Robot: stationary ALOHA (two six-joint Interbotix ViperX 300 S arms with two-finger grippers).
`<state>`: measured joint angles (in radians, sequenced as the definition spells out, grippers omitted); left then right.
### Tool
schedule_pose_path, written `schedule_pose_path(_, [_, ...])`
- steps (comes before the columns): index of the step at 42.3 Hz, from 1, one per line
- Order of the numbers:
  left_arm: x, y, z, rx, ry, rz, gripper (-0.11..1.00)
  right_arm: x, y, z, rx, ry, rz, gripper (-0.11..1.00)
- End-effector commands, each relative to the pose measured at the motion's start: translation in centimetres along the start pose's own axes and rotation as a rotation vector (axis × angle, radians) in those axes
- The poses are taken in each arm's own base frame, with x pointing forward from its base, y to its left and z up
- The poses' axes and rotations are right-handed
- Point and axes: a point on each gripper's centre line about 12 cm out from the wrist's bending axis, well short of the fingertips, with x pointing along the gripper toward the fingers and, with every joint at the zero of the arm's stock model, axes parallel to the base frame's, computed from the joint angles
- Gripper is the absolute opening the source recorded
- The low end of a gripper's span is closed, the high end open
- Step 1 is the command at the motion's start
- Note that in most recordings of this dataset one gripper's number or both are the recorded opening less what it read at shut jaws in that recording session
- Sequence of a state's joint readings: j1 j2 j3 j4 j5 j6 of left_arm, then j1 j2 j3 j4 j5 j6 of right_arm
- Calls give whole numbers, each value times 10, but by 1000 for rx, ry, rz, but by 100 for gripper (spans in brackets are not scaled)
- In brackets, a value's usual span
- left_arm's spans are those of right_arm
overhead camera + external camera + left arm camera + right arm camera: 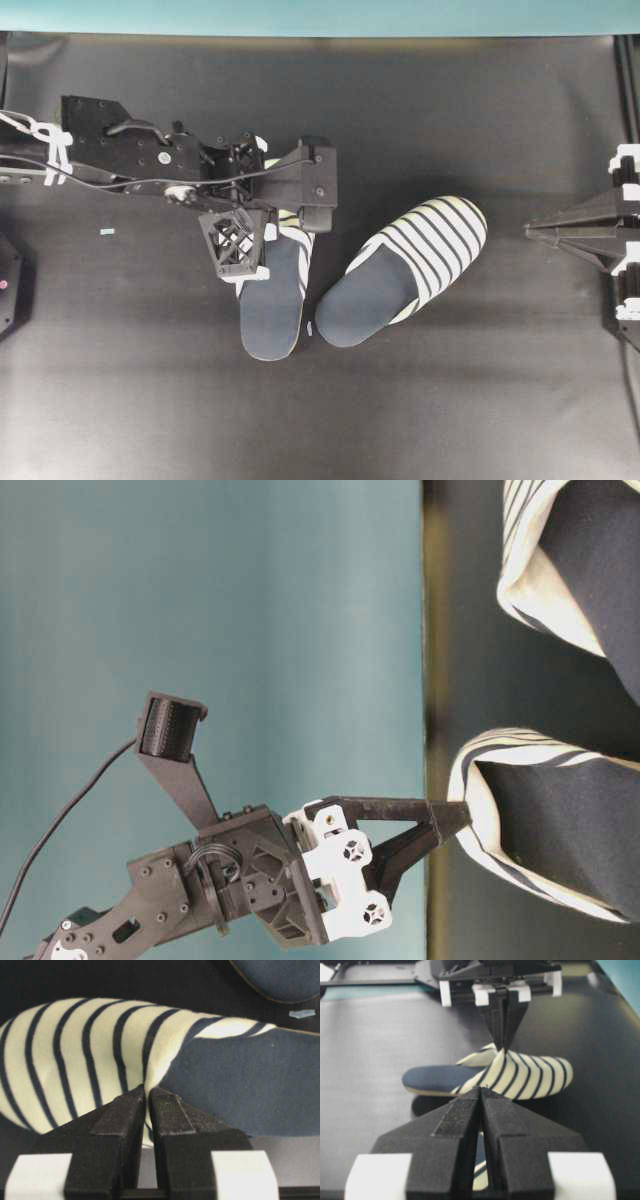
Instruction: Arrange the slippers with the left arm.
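Pinching the striped upper edge of the left slipper [272, 300] in the nearly shut left gripper [147, 1095], long axis near-vertical overhead, right slipper [405, 270] angled just beside, heels converging.

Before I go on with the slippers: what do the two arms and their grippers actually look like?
Both arms are black. The left arm carries black cables and white tie wraps; its left gripper has two tapering black fingers with white blocks at their bases and lattice-patterned sides. The right gripper matches: black wedge fingers, white blocks.
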<state>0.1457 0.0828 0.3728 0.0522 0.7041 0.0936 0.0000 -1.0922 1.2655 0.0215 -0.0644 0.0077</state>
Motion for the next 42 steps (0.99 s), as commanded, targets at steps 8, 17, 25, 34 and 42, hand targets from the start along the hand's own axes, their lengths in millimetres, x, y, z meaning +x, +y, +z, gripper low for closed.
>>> schedule_pose_path(8, [-4, 1, 1, 13, -13, 4, 50, 1, 1, 3, 9, -11, 5, 1])
schedule_pose_path(17, [-5, -2, 4, 67, -23, 3, 90, 1, 1, 2, 9, -9, 4, 1])
schedule_pose_path(25, [-21, -15, 39, 214, -178, 14, 89, 1, 1, 2, 9, -9, 6, 1])
schedule_pose_path(34, [-18, -31, 82, 477, -378, 70, 89, 1, 1, 0, 9, -4, 6, 1])
schedule_pose_path(42, [4, -35, 100, 638, -436, 118, 89, 0, 1, 1, 9, -6, 6, 1])
